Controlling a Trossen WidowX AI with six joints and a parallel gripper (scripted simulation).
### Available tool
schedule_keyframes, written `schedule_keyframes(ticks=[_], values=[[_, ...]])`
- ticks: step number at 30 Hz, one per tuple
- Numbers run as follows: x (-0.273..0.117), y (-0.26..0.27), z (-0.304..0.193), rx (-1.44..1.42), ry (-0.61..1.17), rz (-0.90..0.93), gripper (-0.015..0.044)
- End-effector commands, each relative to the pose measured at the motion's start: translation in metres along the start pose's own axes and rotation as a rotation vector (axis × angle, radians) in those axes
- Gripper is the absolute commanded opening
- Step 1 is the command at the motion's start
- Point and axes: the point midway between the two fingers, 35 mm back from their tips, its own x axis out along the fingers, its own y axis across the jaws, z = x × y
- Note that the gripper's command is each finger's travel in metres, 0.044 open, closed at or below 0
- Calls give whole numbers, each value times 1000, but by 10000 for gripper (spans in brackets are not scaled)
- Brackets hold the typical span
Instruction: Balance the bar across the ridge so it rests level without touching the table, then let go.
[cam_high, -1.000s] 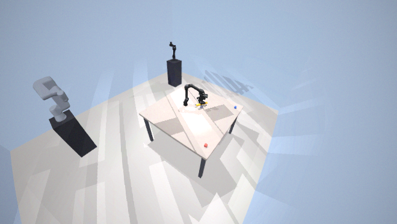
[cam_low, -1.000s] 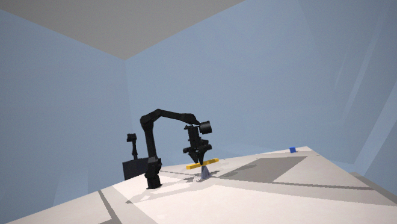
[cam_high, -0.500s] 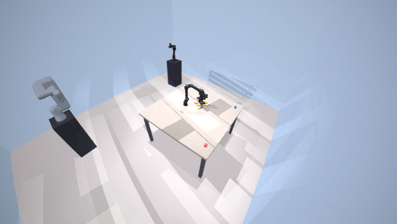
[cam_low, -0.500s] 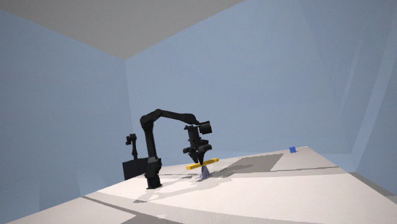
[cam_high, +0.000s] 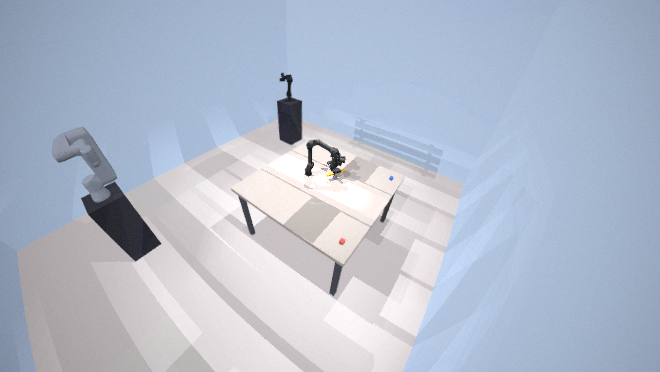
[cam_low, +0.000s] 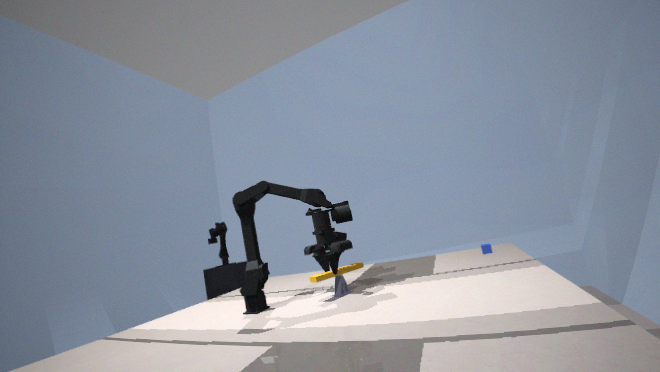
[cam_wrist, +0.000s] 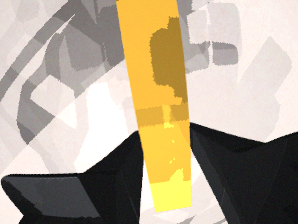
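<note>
A yellow bar is held above the table. In the exterior view it slants, its right end higher in the picture, and both ends are off the table. My gripper points down and is shut on the bar, with one finger on each side of it. A grey-blue ridge stands on the table under the bar, close below the fingertips. I cannot tell whether the bar touches its top. The ridge is hidden in the wrist view.
The table bears a blue cube near its far corner and a red cube near its front corner. Two other arms stand on dark pedestals off the table.
</note>
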Motion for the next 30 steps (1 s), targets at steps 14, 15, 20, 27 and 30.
schedule_keyframes(ticks=[14, 15, 20, 27, 30], values=[[1, 0, -1, -3, 2, 0, 0], [1, 0, -1, -3, 2, 0, 0], [1, 0, -1, -3, 2, 0, 0], [1, 0, -1, -3, 2, 0, 0], [1, 0, -1, -3, 2, 0, 0]])
